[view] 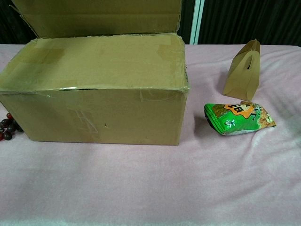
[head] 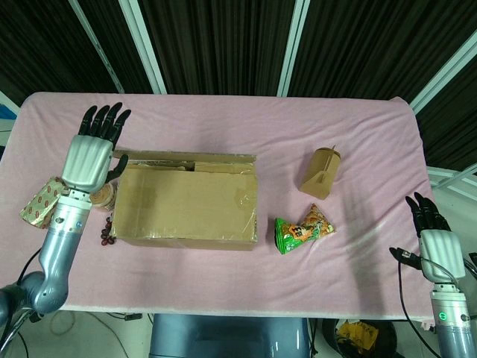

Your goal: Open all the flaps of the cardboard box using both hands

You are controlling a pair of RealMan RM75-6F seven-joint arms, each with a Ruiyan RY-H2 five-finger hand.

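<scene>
The cardboard box (head: pixel 186 205) lies left of centre on the pink table. Its far long flap (view: pixel 99 16) stands upright, showing from above as a thin edge (head: pixel 186 156). The near long flap (view: pixel 94 61) still lies flat over the top. My left hand (head: pixel 95 153) is raised at the left end of the upright flap, fingers spread and pointing away, thumb close to the flap's corner; whether it touches is unclear. My right hand (head: pixel 434 240) hovers past the table's right front edge, fingers spread, holding nothing. Neither hand appears in the chest view.
A kraft gable carton (head: pixel 322 173) stands right of the box, with a green snack bag (head: pixel 302 230) in front of it. By the box's left end are a gold wrapped packet (head: pixel 41 201), a small round jar (head: pixel 104 197) and dark red berries (view: pixel 7 127).
</scene>
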